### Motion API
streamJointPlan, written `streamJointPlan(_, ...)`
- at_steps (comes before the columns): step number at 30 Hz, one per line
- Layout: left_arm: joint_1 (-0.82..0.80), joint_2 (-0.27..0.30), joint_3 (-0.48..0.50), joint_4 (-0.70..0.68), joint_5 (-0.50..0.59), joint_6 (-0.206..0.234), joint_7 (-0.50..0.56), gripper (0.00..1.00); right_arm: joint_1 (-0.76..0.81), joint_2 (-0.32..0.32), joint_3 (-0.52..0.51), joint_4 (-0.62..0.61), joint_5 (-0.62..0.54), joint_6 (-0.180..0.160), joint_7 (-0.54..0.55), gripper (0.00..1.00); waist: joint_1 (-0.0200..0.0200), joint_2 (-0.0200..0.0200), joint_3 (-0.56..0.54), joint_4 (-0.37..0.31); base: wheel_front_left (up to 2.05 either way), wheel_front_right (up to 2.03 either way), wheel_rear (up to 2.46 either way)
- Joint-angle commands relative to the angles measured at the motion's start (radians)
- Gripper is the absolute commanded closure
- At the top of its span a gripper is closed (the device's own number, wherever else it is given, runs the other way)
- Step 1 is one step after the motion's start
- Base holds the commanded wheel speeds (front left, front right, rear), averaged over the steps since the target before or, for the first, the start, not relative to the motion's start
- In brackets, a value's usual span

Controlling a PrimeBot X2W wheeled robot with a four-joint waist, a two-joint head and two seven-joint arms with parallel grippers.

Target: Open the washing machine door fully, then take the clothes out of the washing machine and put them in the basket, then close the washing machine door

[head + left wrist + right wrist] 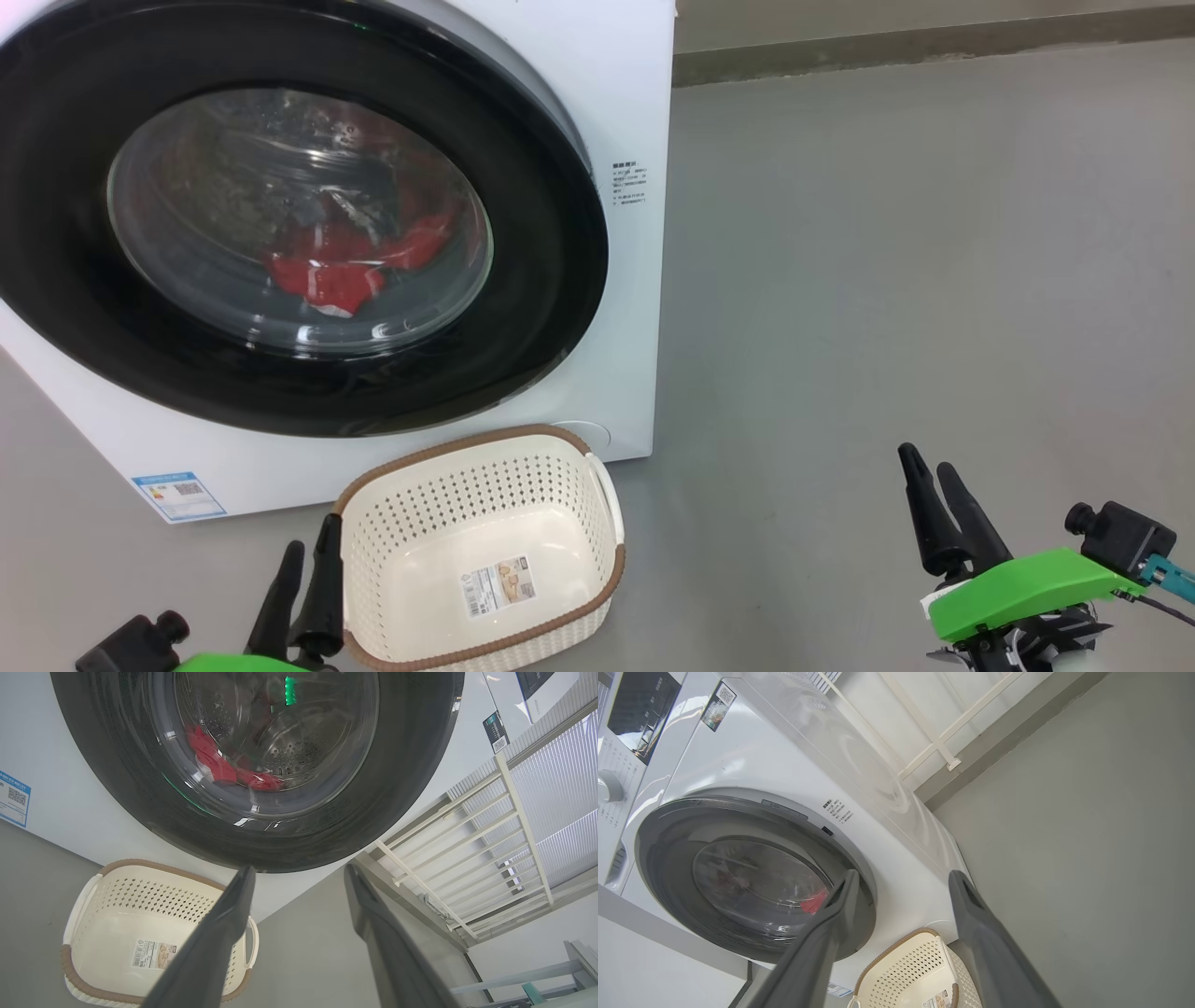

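Because the washing machine door [546, 280] is shut, the red clothes [341, 266] show only blurrily through it, and the washing machine [635, 112] is cut off on the left. The basket [485, 446] sits on the floor [887, 280] in front. The left gripper [311, 534] and right gripper [926, 459] both spread wide, holding nothing.

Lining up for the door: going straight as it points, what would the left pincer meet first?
The left pincer would probably meet the washing machine door, at its lower black rim; depth unclear.

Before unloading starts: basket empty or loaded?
Empty. The basket holds a paper label, no clothes; the red clothes lie inside the washing machine, behind its door.
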Motion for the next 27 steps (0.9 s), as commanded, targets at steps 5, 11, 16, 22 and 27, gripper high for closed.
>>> streamJointPlan(5,-0.053,0.016,0.012,-0.040,0.101,0.008,-0.028,0.00,-0.049,-0.021,0.024,-0.035,-0.111,0.000,-0.026,0.00,-0.0001,0.0000,0.002,0.001,0.00,0.00,0.00)
streamJointPlan(11,-0.058,0.017,0.011,-0.055,0.162,0.015,-0.043,0.00,-0.053,-0.020,0.029,-0.046,-0.179,0.000,-0.041,0.00,-0.0001,0.0000,0.007,0.002,0.00,0.00,0.00)
streamJointPlan(16,-0.062,0.017,0.012,-0.067,0.221,0.022,-0.058,0.00,-0.057,-0.020,0.043,-0.035,-0.241,0.000,-0.056,0.00,-0.0001,0.0000,0.009,0.001,0.00,0.00,0.00)
streamJointPlan(22,-0.067,0.018,0.014,-0.077,0.296,0.025,-0.075,0.00,-0.066,-0.020,0.056,-0.033,-0.318,-0.001,-0.073,0.00,-0.0001,0.0000,0.009,-0.001,0.00,0.00,0.00)
streamJointPlan(27,-0.072,0.018,0.012,-0.079,0.353,0.028,-0.090,0.00,-0.071,-0.021,0.060,-0.038,-0.380,-0.001,-0.088,0.00,-0.0001,0.0000,0.005,-0.002,0.00,0.00,0.00)
